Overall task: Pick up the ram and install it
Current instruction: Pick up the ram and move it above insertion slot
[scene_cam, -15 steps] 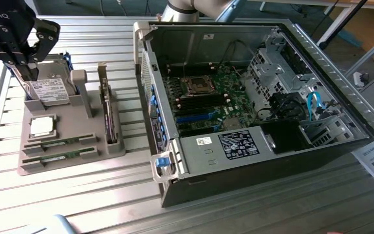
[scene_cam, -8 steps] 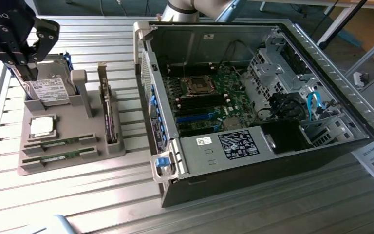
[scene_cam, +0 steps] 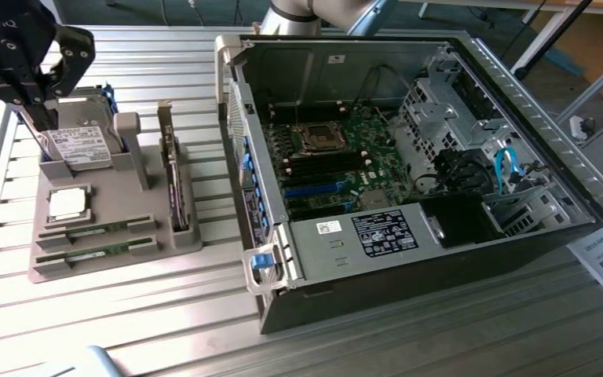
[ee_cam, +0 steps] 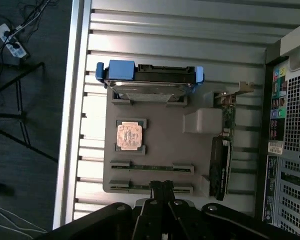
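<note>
The case (scene_cam: 280,71) stands open, with the tray (scene_cam: 118,208) at its 9 o'clock in the exterior view. The gripper (ee_cam: 160,188) — cut off by that view's 10 o'clock corner — has its jaws pressed together, holding nothing. Inner ram (scene_cam: 92,232) and outer ram (scene_cam: 97,253) stand on edge in tray slots, long axes 9-to-3. Both lie at the gripper's 5 o'clock — in the wrist view the fingertips (ee_cam: 155,192) hide the outer ram's middle.

2 ram sticks (scene_cam: 97,229), lower left of frame; 1 CPU chip (scene_cam: 68,203); 1 hard drive (scene_cam: 79,145); 1 expansion card (scene_cam: 179,192); 1 grey tray (scene_cam: 134,206); 1 open computer case (scene_cam: 312,71), right side; 1 gripper (ee_cam: 160,187)
</note>
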Motion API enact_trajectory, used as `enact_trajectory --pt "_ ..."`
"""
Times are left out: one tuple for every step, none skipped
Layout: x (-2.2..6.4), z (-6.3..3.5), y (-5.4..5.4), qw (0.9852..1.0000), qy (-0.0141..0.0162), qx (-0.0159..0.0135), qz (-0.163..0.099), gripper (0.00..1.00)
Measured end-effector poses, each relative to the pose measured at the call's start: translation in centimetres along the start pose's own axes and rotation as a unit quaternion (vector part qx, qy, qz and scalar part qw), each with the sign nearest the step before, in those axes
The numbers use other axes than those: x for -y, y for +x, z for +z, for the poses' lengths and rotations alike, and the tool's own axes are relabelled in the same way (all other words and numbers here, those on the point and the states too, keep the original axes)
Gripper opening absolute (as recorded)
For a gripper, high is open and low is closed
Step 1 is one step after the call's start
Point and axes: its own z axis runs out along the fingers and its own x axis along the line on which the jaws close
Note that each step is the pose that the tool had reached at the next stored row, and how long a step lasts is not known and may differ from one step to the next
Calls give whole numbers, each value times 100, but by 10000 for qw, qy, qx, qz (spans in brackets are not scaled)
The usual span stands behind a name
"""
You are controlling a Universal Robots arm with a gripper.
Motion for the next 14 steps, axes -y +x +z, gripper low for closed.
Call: enact_trajectory --pt "0 0 0 10000 -1 -6 -83 10" --pt "0 0 0 9998 -2 -13 -174 10" --pt "0 0 0 9997 -2 -19 -254 10" --pt "0 0 0 9995 -3 -23 -309 10" --pt "0 0 0 9992 -4 -29 -389 10" --pt "0 0 0 9990 -4 -33 -453 10" --pt "0 0 0 9985 -4 -38 -540 10" --pt "0 0 0 9979 -5 -43 -643 10" --pt "0 0 0 9971 -5 -49 -761 10" --pt "0 0 0 9957 -6 -57 -924 10" --pt "0 0 0 9948 -7 -62 -1019 10" --pt "0 0 0 9934 -8 -69 -1145 10" --pt "0 0 0 9922 -9 -75 -1244 10" --pt "0 0 0 9913 -9 -79 -1310 10"
